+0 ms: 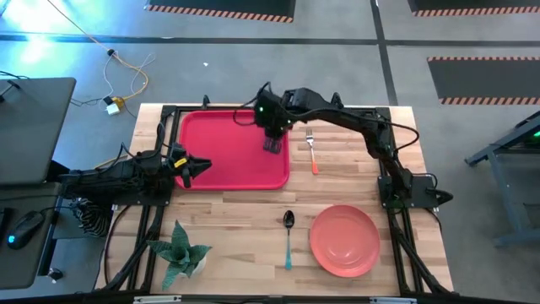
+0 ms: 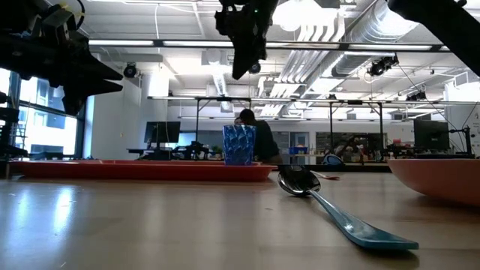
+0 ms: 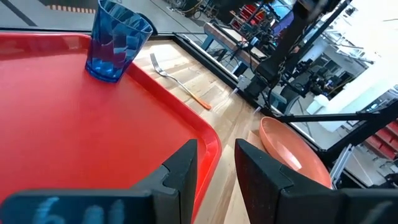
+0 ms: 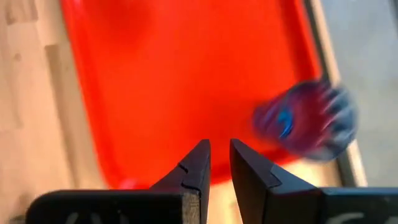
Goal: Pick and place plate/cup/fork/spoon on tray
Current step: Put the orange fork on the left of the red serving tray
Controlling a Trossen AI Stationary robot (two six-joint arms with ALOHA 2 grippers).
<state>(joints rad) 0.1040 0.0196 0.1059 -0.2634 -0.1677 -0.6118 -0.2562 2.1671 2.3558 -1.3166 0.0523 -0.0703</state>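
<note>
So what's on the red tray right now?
Only the blue cup, standing upright near the tray's edge. The right gripper covers it from above.

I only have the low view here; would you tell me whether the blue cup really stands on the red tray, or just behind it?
Observer: On it. The cup stands upright inside the tray, close to its right rim as the high view shows it.
Operator: Thank you. Where does the fork lie?
Observer: The fork lies on the bare wood just right of the tray, not on it.
Operator: Is the right gripper holding anything?
Observer: No. The right gripper hangs above the tray near the cup, with a narrow empty gap between its fingers.
</note>
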